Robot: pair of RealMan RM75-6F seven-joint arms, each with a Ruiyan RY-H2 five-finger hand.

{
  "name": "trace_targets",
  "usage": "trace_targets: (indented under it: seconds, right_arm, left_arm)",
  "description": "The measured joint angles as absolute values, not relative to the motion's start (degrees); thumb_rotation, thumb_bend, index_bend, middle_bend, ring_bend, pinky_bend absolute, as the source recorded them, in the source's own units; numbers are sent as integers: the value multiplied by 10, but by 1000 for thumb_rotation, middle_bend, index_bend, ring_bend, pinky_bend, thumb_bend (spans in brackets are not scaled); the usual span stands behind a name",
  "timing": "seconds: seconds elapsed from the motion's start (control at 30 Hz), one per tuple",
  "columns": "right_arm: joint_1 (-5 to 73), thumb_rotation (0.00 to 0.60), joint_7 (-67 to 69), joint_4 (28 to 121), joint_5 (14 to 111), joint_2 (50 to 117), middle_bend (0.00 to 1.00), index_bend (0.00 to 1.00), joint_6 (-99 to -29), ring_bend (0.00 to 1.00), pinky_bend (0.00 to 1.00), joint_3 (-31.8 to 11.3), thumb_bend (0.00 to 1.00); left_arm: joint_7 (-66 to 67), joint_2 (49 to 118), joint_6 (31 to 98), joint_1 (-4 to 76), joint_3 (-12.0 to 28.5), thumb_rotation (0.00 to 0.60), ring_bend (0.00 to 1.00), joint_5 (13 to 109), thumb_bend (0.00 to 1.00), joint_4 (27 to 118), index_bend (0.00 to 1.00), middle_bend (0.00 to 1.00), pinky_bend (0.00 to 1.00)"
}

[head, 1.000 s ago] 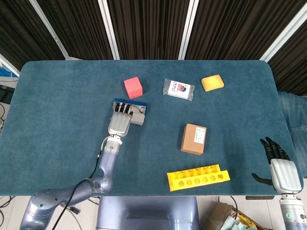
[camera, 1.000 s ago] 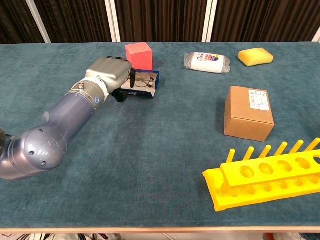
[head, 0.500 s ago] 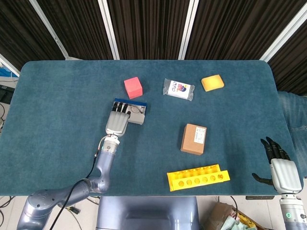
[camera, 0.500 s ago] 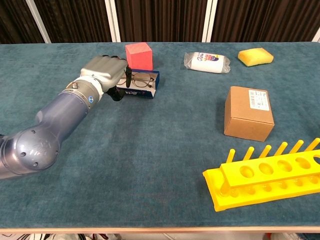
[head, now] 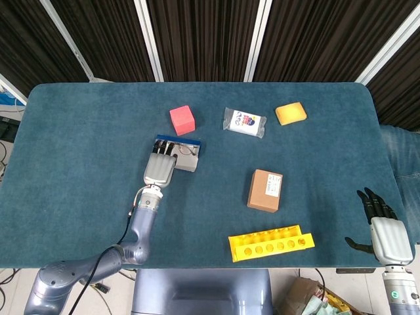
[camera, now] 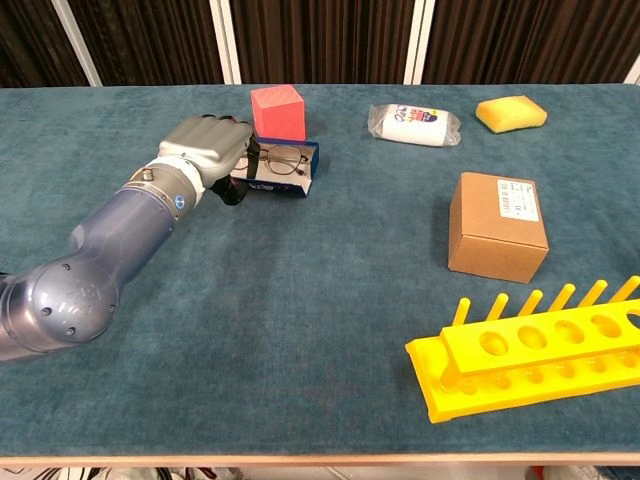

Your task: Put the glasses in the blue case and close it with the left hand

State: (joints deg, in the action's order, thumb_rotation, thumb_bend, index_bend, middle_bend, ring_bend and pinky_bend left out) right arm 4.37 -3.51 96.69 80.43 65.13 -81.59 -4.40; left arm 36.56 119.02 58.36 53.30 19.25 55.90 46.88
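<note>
The blue case (head: 188, 153) lies open left of the table's middle, just in front of the red cube. The glasses (camera: 279, 159) lie inside the case (camera: 297, 170), lenses facing the chest camera. My left hand (head: 161, 167) reaches in from the near left. Its curled fingers (camera: 247, 160) rest over the left end of the case and hold it. The palm (camera: 208, 148) hides that end of the case. My right hand (head: 382, 228) hangs off the table's near right corner with its fingers spread and nothing in them.
A red cube (head: 182, 119) stands right behind the case. A plastic packet (head: 243, 122) and a yellow sponge (head: 291, 113) lie further back. A cardboard box (head: 265, 190) sits right of centre, with a yellow tube rack (head: 271, 243) near the front edge.
My left hand has drawn back slightly to the left, so more of the glasses shows in the case. The right hand has not moved.
</note>
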Motion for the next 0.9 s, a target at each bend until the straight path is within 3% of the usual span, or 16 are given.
trace_targets:
  seconds: [0.53, 0.9]
  right_arm:
    - [44, 600, -37, 970, 801, 651, 0, 0, -815, 91, 187, -45, 106]
    - [43, 600, -35, 970, 804, 651, 0, 0, -818, 90, 187, -45, 107]
  left_arm:
    - [372, 1185, 590, 524, 195, 600, 63, 562, 509, 480, 587, 175, 92]
    - [382, 1142, 599, 494, 185, 600, 63, 558, 508, 556, 587, 175, 92]
